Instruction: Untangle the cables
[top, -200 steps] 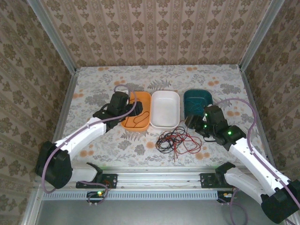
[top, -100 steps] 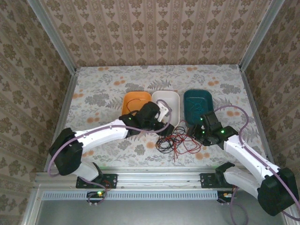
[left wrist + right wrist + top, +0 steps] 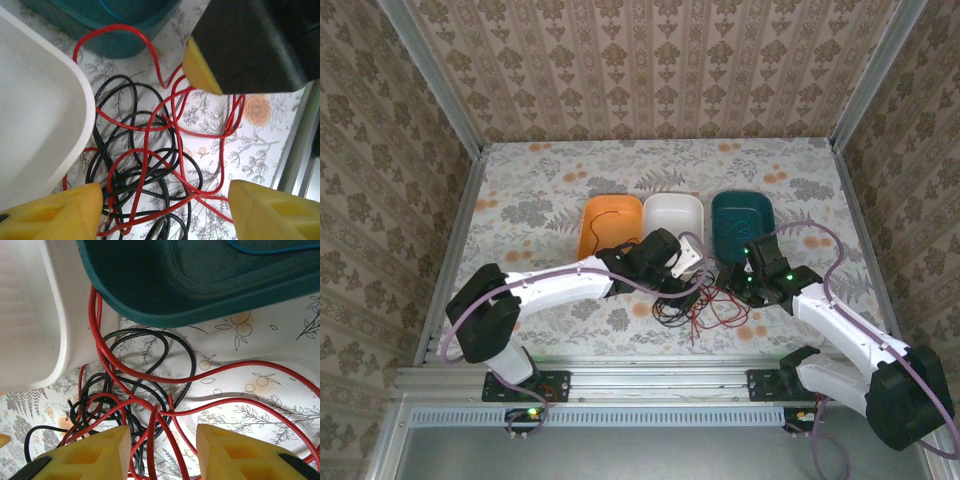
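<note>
Mid-task: red cable [image 3: 95, 315] and black cable [image 3: 132, 182] still knotted on desk [image 3: 270, 150].
Blue-green cable [image 3: 270, 249] in teal tray [image 3: 150, 290]; left gripper [image 3: 162, 200], right gripper [image 3: 162, 437] both apart, nothing clamped.

red cable [image 3: 94, 315], black cable [image 3: 130, 182]: thin plastic sheath, smooth, slight gloss.
white tray [image 3: 40, 110]: moulded plastic, smooth, soft sheen.
teal tray [image 3: 200, 290]: plastic, glossier, pale highlights on wall.
orange tray [image 3: 600, 222]: plastic, satin.
table cover [image 3: 520, 200]: printed floral sheet, flat, matt; cloth or paper, cannot tell.
left gripper fingers [image 3: 55, 215], right gripper fingers [image 3: 230, 450]: yellow plastic, matt, faintly grainy.
arm shells [image 3: 555, 288]: white plastic, glossy.
frame rail [image 3: 650, 380]: bare metal, dull silver.
walls [image 3: 660, 70]: patterned wallpaper, matt.
</note>
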{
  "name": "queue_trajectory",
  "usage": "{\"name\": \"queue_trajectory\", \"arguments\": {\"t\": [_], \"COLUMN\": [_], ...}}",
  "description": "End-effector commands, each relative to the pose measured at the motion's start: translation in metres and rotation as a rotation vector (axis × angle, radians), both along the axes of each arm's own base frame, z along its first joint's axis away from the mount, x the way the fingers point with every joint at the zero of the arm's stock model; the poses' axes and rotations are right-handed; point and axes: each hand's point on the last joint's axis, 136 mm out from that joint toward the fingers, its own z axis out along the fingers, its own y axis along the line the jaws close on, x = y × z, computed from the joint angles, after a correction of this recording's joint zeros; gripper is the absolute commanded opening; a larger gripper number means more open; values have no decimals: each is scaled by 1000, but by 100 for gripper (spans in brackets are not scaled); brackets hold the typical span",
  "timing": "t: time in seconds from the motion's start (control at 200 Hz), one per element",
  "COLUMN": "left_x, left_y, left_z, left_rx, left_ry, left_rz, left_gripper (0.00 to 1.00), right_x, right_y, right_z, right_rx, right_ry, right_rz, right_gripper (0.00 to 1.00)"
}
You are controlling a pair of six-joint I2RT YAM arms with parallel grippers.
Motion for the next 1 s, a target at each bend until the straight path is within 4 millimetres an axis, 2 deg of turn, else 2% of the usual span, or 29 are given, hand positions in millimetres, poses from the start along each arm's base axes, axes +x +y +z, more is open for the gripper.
{"name": "queue_trajectory", "arguments": {"t": [0.0,0.19,0.3,0.405,0.545,0.62,0.785,0.995], "left_x": [-5,-6,-9,-10,-11,-11,-14,-16], "left_y": [2,3,3,3,6,8,15,20], "left_z": [-9,-24,-32,-39,-47,-52,-64,-74], "left_rx": [51,97,117,134,157,170,203,223], "left_ry": [-18,-22,-17,-12,-7,-7,8,19], "left_rz": [-31,-35,-40,-42,-45,-47,-48,-45], "left_gripper": [68,66,66,65,63,63,62,62], "right_x": [-5,-10,-11,-11,-10,-6,4,11], "right_y": [0,2,2,-1,-14,-21,-46,-78], "right_z": [2,-6,-7,-7,1,15,63,137], "right_rx": [-7,-15,-14,-31,-66,-60,-62,-69], "right_ry": [-7,21,26,24,17,-32,-170,-376], "right_rz": [30,46,47,39,-10,-48,-147,-275], "right_gripper": [41,35,26,13,3,0,0,0]}}
